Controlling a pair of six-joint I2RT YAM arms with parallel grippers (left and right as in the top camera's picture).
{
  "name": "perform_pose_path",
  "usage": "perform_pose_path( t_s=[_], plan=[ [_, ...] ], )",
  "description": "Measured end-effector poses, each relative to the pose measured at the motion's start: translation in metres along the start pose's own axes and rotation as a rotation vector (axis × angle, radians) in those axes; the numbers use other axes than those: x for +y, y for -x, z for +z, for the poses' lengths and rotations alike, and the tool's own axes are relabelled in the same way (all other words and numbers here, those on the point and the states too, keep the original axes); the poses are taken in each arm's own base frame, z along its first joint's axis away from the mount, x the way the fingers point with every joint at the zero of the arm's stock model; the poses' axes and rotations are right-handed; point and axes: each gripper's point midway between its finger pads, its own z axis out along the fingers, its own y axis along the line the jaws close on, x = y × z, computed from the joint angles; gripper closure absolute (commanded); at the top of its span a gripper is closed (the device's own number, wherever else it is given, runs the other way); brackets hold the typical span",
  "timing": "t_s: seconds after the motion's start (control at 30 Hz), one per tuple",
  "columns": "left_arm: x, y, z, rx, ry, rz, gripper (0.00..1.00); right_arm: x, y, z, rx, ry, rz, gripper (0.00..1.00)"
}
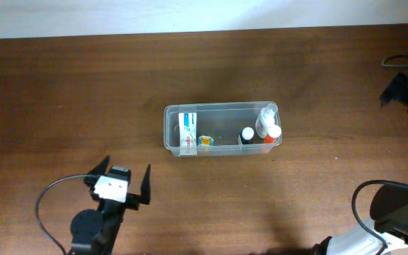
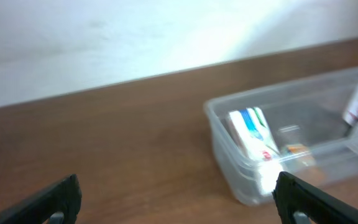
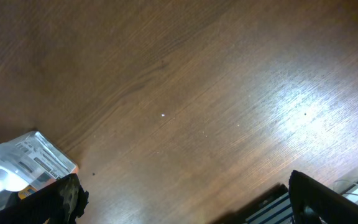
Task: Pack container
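From overhead, the container (image 1: pixel 222 108) sits mid-desk (image 1: pixel 83 85), holding a box (image 1: pixel 188 132) and small bottles (image 1: pixel 268 126). My left tool (image 1: pixel 125 171) is spread, near it. From the left wrist, the thin clear walls look light, flexible and slippery, so I'd pinch the rim. From the right wrist, the right tool (image 3: pixel 185 202) is spread above the desk.

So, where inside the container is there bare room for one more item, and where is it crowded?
Free: the middle floor of the container, between the white-and-blue box with the small orange item on one side and the white-capped black bottle on the other. Crowded: that bottle's end, where two more bottles stand. Outside, bare table lies between container and the left pincer.
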Motion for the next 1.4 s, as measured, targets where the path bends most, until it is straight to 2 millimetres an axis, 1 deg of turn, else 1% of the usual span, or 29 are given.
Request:
perform_pose_path(
  t_s=[0.1,0.23,0.37,0.53,0.73,0.87,1.4],
  plan=[
    [0.011,0.008,-0.008,-0.044,0.048,-0.002,0.01,0.000,0.000,0.000,0.000,0.000,0.000,0.02],
    [0.018,0.017,-0.015,-0.103,0.084,0.000,0.01,0.000,0.000,0.000,0.000,0.000,0.000,0.02],
    [0.021,0.016,-0.013,-0.138,0.098,0.004,0.01,0.000,0.000,0.000,0.000,0.000,0.000,0.02],
    [0.023,0.025,-0.009,-0.249,0.111,0.020,0.01,0.000,0.000,0.000,0.000,0.000,0.000,0.02],
    [0.024,0.006,-0.004,-0.188,0.116,0.012,0.01,0.000,0.000,0.000,0.000,0.000,-0.001,0.02],
    [0.024,-0.020,-0.001,-0.088,0.114,-0.001,0.01,0.000,0.000,0.000,0.000,0.000,-0.001,0.02],
    [0.024,-0.020,-0.001,-0.088,0.114,-0.001,0.01,0.000,0.000,0.000,0.000,0.000,0.000,0.02]
  ],
)
